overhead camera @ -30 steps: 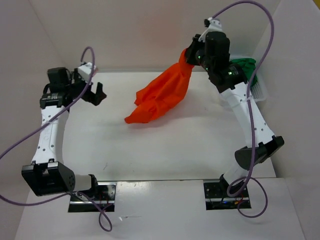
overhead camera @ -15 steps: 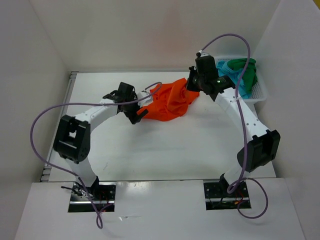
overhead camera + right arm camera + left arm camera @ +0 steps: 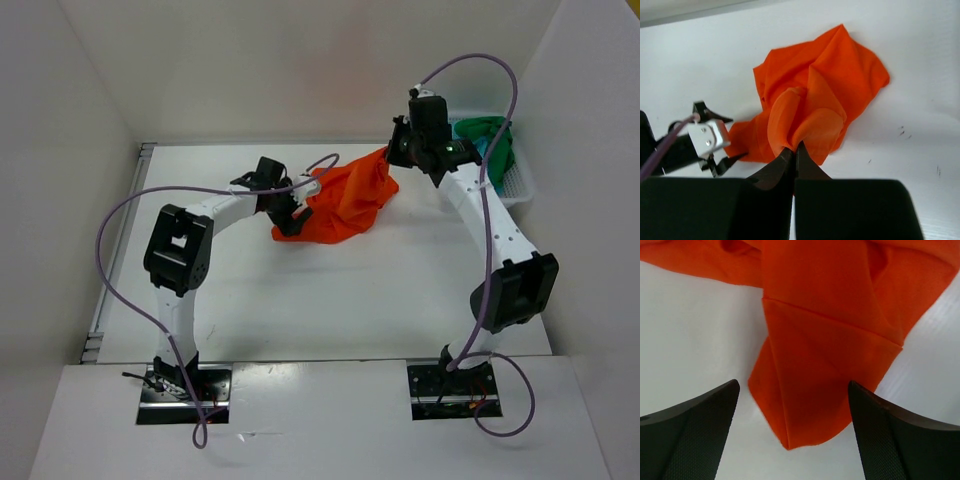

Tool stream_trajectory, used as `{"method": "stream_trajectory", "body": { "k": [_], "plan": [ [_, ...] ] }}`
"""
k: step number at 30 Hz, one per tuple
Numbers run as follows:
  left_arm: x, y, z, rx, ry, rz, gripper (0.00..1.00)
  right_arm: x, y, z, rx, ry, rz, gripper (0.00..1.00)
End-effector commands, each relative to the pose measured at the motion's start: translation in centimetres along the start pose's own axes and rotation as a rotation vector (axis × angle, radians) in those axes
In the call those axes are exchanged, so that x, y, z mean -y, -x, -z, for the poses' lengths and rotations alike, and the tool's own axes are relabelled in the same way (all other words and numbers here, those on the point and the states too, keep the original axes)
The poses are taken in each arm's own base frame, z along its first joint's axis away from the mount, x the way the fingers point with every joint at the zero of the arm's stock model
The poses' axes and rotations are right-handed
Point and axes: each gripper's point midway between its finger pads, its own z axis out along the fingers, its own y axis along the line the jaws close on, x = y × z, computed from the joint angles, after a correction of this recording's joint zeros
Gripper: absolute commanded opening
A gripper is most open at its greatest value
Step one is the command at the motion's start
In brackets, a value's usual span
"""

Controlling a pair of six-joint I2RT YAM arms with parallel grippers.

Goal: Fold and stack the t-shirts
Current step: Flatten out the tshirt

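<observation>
Swung in close, the left hand (image 3: 284,213) (fingers spread) straddles a corner of the orange t-shirt (image 3: 345,203), which the right hand (image 3: 794,148) pinches.

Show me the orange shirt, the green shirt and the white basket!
orange shirt (image 3: 345,205), top view, middle of the crumpled cloth.
green shirt (image 3: 497,138), top view, the bunched part in the basket.
white basket (image 3: 520,182), top view, its near right rim.

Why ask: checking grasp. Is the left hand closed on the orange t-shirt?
No, the left hand is wide open over the orange t-shirt.
</observation>
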Motion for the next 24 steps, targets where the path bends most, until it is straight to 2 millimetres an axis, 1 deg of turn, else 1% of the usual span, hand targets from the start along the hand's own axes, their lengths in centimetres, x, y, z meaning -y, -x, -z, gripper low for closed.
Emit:
{"method": "stream_trajectory", "body": {
  "k": [1,2,3,4,5,6,7,8,9,10,11,12,13,14,15,16,17,18,19,21,22,23,24],
  "plan": [
    [2.9,-0.3,0.2,0.018,-0.12,0.003,0.91,-1.0,2.6,-0.2,0.048,0.027,0.036,0.0],
    [3.3,-1.0,-0.3,-0.007,-0.118,0.001,0.87,-0.7,2.9,-0.5,0.051,0.02,0.041,0.0],
    [3.4,-1.1,-0.9,-0.031,-0.12,0.015,0.79,-0.7,2.8,-1.0,0.046,0.017,0.041,0.0],
    [3.6,-1.6,-1.0,-0.056,-0.135,0.026,0.69,-0.7,2.8,-1.4,0.046,0.017,0.041,0.0],
    [3.8,-1.5,-1.2,-0.058,-0.153,0.022,0.43,-1.0,3.2,-1.5,0.051,0.029,0.041,0.0],
    [4.0,-1.8,-1.6,-0.072,-0.176,0.023,0.27,-1.1,2.9,-2.5,0.04,0.036,0.052,0.0],
    [4.4,-1.9,-1.3,-0.083,-0.199,0.023,0.13,-0.6,3.2,-3.0,0.04,0.027,0.047,0.0],
    [4.9,-1.6,-1.3,-0.064,-0.228,0.014,0.06,-1.5,4.8,-2.9,0.075,0.051,0.057,0.0],
    [5.6,-1.2,0.1,-0.052,-0.251,0.009,0.0,-1.0,5.0,-4.7,0.066,0.038,0.052,0.0],
    [7.1,-0.1,2.2,0.005,-0.303,-0.033,0.0,-2.0,7.8,-3.7,0.12,0.057,0.063,0.0],
    [8.0,0.4,3.7,0.032,-0.335,-0.059,0.0,-2.2,9.1,-3.7,0.147,0.047,0.062,0.0],
    [9.3,0.3,5.5,0.035,-0.381,-0.082,0.0,-2.0,9.5,-5.3,0.146,0.028,0.07,0.0],
    [10.2,1.8,8.6,0.09,-0.388,-0.114,0.0,-2.5,12.6,-3.9,0.228,0.046,0.062,0.0],
    [12.6,1.8,10.6,0.097,-0.474,-0.106,0.0,-1.3,14.1,-3.7,0.26,0.041,0.018,0.21],
    [13.9,2.1,12.0,0.115,-0.51,-0.124,0.0,-0.1,14.7,-4.3,0.269,0.024,-0.006,0.47],
    [16.3,3.5,14.0,0.166,-0.562,-0.172,0.0,1.9,16.1,-3.9,0.297,-0.006,-0.035,0.79],
    [17.4,4.1,14.7,0.174,-0.59,-0.189,0.0,3.0,16.2,-3.8,0.294,-0.024,-0.043,0.9],
    [18.1,5.5,15.1,0.188,-0.594,-0.194,0.07,4.2,15.8,-3.8,0.28,-0.056,-0.052,0.99],
    [20.0,6.5,15.0,0.182,-0.644,-0.18,0.6,5.1,15.6,-3.3,0.27,-0.079,-0.043,0.99],
    [21.7,8.6,15.2,0.219,-0.708,-0.194,0.86,5.9,15.1,-1.6,0.273,-0.129,-0.024,0.99],
    [22.4,10.3,15.2,0.239,-0.732,-0.199,0.96,6.0,14.3,0.4,0.264,-0.134,-0.011,0.99],
    [22.4,11.2,15.6,0.259,-0.74,-0.192,1.0,6.2,13.9,1.5,0.265,-0.143,-0.011,0.99],
    [22.7,12.3,16.5,0.292,-0.764,-0.19,1.0,6.9,12.1,1.7,0.228,-0.167,-0.013,0.99]
  ]
}}
